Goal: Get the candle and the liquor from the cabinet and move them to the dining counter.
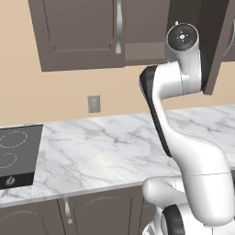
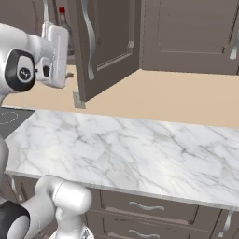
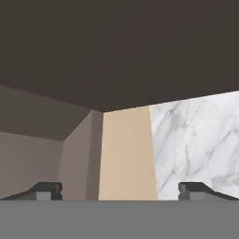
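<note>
Landmark: the cabinet (image 2: 105, 46), its door swung open toward the room.
Done so far: the door stands open, so access is ready; nothing has been carried out.
Liquor (image 2: 64, 23): on the shelf inside the cabinet, just left of the open door; red cap and dark shoulder peek above the arm's wrist.
Candle: I cannot make it out; the arm covers most of the opening.
Left to do: by my reading, both pickups and both trips to the dining counter.
Counter (image 1: 105, 147): marble top below the cabinet, nothing of the task on it.
Arm: reared up high from the base, wrist level with the cabinet's lower edge.
End effector (image 3: 120, 191): fingers spread wide, holding nothing, facing the cabinet's open door and wall.
</note>
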Tool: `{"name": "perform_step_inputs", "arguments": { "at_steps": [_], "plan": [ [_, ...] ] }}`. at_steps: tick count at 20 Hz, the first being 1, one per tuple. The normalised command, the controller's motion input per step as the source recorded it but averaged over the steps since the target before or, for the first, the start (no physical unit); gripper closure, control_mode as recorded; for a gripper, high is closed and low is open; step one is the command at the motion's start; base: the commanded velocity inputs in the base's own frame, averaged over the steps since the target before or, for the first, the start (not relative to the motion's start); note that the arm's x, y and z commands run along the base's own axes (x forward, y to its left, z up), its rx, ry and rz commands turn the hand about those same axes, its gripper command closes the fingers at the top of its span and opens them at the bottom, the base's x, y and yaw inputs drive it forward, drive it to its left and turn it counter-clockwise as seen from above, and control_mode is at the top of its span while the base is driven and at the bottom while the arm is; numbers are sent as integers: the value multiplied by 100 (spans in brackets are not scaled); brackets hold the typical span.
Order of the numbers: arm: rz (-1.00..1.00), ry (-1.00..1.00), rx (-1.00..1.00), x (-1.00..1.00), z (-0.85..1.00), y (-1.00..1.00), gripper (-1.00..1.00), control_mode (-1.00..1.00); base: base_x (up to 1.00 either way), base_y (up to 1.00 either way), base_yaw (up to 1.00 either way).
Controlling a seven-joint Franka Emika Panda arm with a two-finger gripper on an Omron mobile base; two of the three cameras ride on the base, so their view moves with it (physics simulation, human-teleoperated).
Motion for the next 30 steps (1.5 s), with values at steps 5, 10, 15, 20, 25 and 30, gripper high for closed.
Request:
{"name": "perform_step_inputs", "arguments": {
  "at_steps": [5,10,15,20,25,30],
  "plan": [
    [-35,-1,-10,30,-8,-36,-100,-100,0,0,0],
    [-34,0,-9,12,0,-41,-100,-100,0,0,0],
    [-29,-9,-6,0,-3,-57,-100,-100,0,0,0],
    [-25,-6,-2,-6,-1,-57,-100,-100,0,0,0],
    [-21,-4,0,-25,0,-62,-100,-100,0,0,0],
    [-19,0,0,-18,0,-74,-100,-100,0,0,0]
  ]
}}
